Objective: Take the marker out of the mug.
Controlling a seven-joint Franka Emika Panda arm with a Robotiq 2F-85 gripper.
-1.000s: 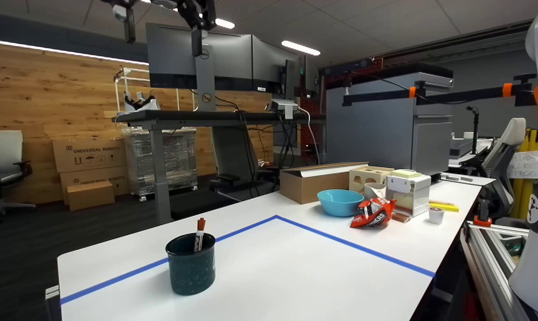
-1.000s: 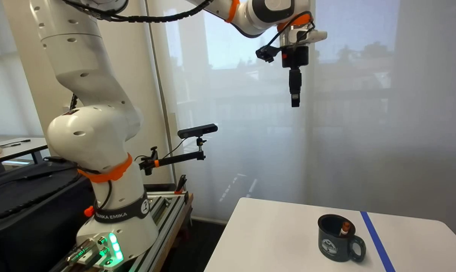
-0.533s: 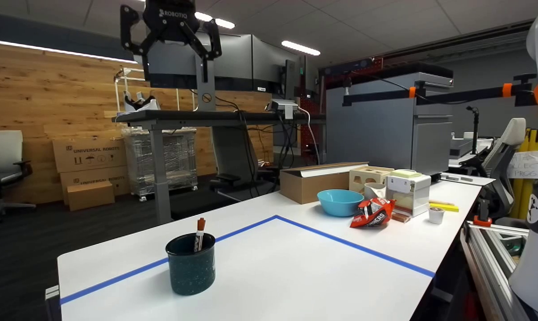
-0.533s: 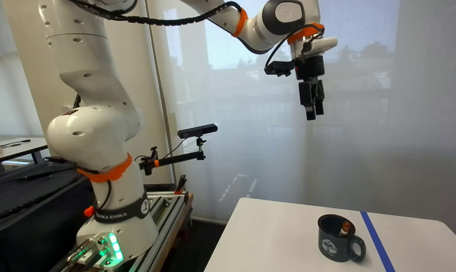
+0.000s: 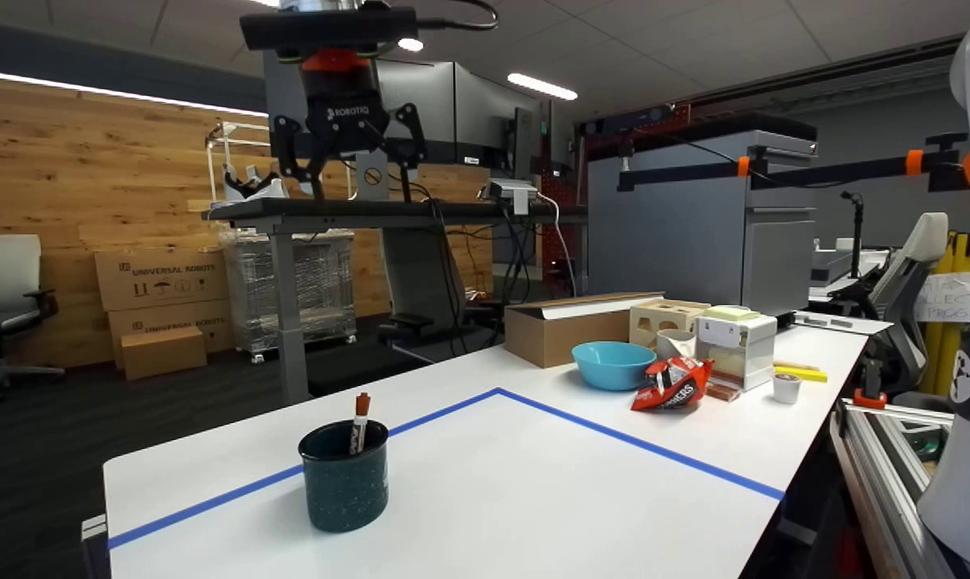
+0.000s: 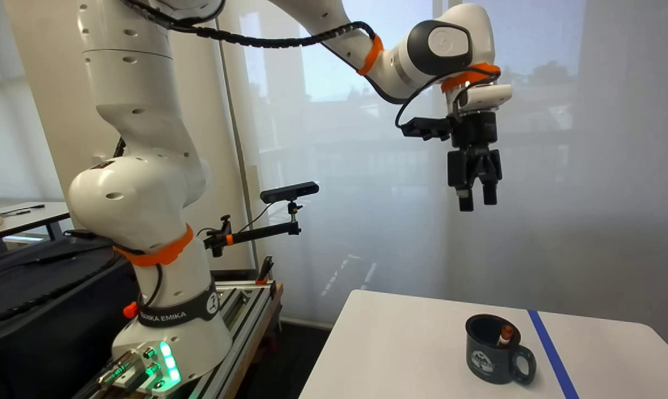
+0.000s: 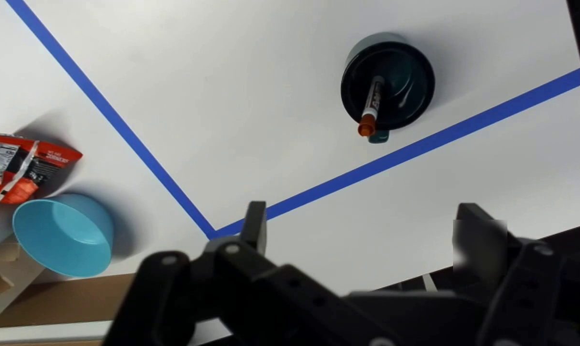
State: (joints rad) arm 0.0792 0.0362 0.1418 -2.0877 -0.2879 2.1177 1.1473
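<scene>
In an exterior view, at the near left of the counter (image 5: 549, 482), stands the mug (image 5: 346, 492), the marker (image 5: 359, 424) tilted inside it, poking out at the top. The hand (image 5: 363, 195) hangs well above, fingers spread apart. Farther right, on the far part, come a box (image 5: 565, 338), a bowl (image 5: 614, 370), a bag (image 5: 672, 386) and a tub (image 5: 786, 391).
</scene>
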